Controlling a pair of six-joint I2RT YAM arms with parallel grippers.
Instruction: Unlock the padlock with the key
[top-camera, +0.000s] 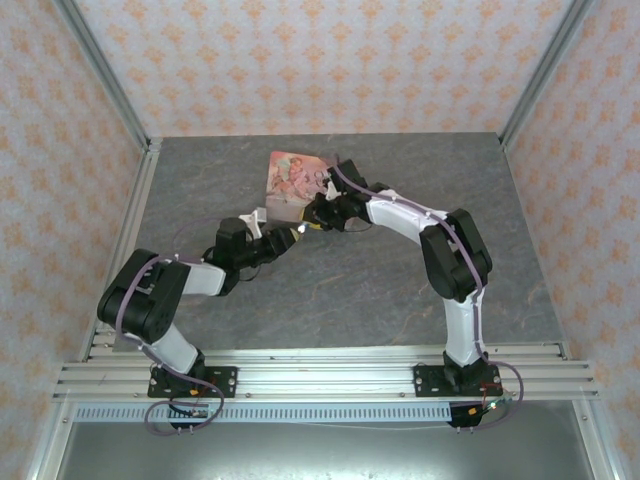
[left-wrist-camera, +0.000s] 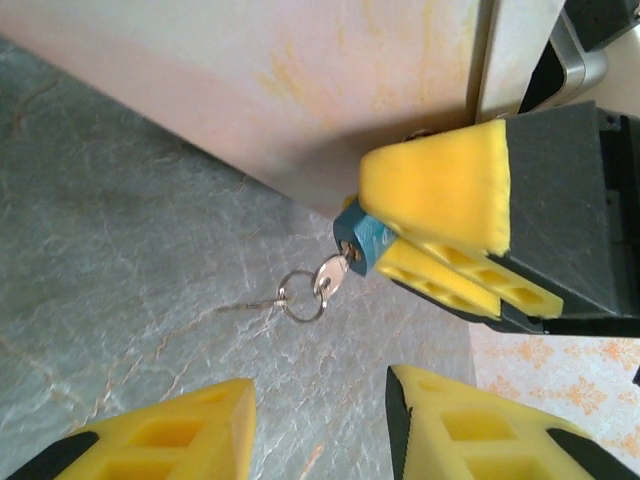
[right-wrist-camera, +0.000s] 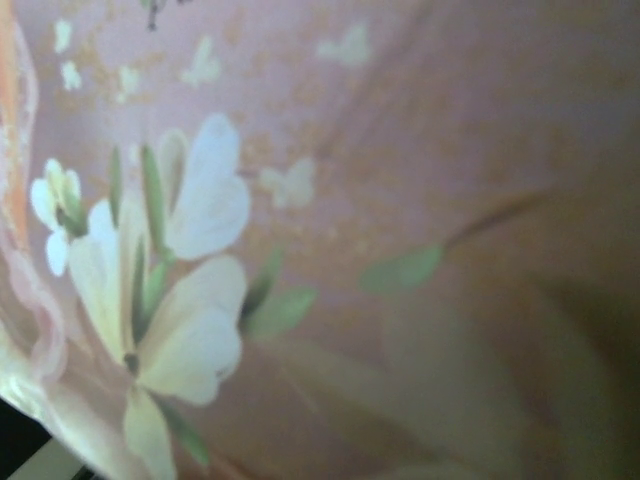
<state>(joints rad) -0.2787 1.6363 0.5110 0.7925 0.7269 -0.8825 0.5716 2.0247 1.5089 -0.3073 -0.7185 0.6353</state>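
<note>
My right end effector (left-wrist-camera: 400, 235) is pinching the padlock (left-wrist-camera: 360, 238), just right of centre in the left wrist view. It's looking tiny, teal-blue and boxy, just in front of the pink box (left-wrist-camera: 300, 90). The silvery key (left-wrist-camera: 335, 272) is poking out of its lower-left side, ring (left-wrist-camera: 303, 297) dangling over the grey tabletop (left-wrist-camera: 120, 250). My left end effector (left-wrist-camera: 320, 440) is hanging partly open along the bottom edge, gripping nothing.

Padlock (left-wrist-camera: 358, 238) in R gripper (left-wrist-camera: 380, 232), just beside box (left-wrist-camera: 300, 90); key (left-wrist-camera: 333, 275) in padlock, ring (left-wrist-camera: 303, 297) on key; L gripper (left-wrist-camera: 320, 405) apart.
</note>
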